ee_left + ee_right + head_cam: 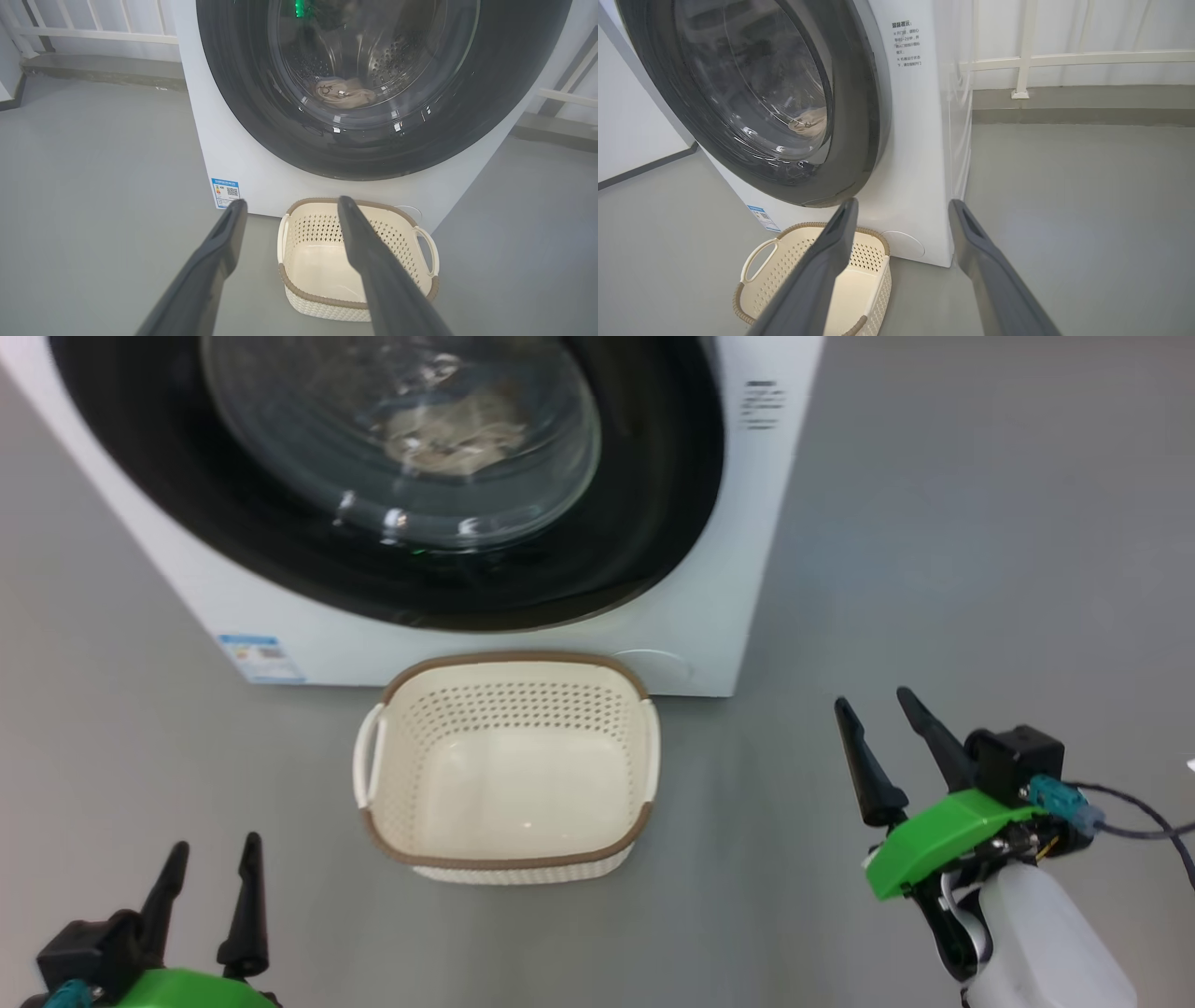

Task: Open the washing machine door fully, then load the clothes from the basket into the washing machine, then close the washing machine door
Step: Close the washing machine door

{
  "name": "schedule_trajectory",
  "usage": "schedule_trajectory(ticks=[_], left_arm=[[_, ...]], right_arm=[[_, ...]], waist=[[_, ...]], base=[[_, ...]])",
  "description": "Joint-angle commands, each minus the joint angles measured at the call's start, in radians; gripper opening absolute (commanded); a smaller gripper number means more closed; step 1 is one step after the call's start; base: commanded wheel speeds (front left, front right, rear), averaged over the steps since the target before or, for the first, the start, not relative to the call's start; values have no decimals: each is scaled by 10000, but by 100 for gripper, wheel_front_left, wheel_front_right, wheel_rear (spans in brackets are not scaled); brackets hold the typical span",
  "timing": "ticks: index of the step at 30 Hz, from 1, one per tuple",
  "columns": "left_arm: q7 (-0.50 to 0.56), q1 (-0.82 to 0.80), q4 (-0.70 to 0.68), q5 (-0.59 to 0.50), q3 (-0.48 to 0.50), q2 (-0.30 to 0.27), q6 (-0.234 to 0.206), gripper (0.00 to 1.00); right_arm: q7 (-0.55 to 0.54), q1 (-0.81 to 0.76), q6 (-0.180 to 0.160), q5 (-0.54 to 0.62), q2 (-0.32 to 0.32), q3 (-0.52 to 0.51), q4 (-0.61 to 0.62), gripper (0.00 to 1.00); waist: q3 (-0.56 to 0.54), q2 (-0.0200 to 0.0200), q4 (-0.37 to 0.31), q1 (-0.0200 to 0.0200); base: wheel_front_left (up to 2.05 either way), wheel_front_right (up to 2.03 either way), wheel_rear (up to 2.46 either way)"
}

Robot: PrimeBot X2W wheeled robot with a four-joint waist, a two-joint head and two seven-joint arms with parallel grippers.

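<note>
Grey, smooth flooring (934, 523) runs across the room, and a white railing (1064, 59) stands on a low kerb along the far wall. On this floor sits the big white front-loading washing machine (738, 523), with a small blue label (261, 658) at its lower left corner, a block of printed text (764, 403) near its upper right and a round flap (653, 665) at its lower right.

The large round washing machine door with a wide glossy black rim (653, 523) lies flat against the front of the machine, closed. Through its bulging clear glass window (308, 448), a crumpled pale cream-tan heap of clothes (457, 429) rests at the bottom of the perforated steel drum; some dark print shows on the fabric through the glass.

Just in front of the machine, touching or nearly touching its base, stands the small rectangular cream-white plastic basket with perforated sides, a brown woven-look rim and two side handles (513, 709). Its inside is bare down to the glossy bottom.

The left gripper (215, 843) hovers low at the basket's near left, its two long dark fingers (215, 261) spread apart and released, grasping nothing. The right gripper (872, 697), on a green housing (943, 835), hangs to the right of the basket and clear of the machine, its fingers (822, 270) likewise spread wide and released, with nothing between them.
</note>
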State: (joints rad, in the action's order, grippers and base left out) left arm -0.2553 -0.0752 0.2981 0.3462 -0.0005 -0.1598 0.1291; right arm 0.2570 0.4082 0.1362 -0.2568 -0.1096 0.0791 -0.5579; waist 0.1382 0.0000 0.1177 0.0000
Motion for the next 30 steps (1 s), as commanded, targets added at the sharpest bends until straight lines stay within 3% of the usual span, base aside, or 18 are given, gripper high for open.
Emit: schedule_trajectory(ticks=[1,17,30], left_arm=[[-65,-90,-166,-70,424,-309,15,100],[-65,356,-66,-122,1166,-558,15,100],[-65,680,72,-399,1546,-559,16,100]], right_arm=[[48,-105,-55,-63,103,161,295,100],[48,-1185,-55,-51,107,-58,780,100],[48,-1762,-55,-3,33,-418,968,100]], waist=[[-286,0,-512,0],[-504,0,-1977,0],[-703,0,-2453,0]], base=[[0,0,0],[0,0,0],[0,0,0]])
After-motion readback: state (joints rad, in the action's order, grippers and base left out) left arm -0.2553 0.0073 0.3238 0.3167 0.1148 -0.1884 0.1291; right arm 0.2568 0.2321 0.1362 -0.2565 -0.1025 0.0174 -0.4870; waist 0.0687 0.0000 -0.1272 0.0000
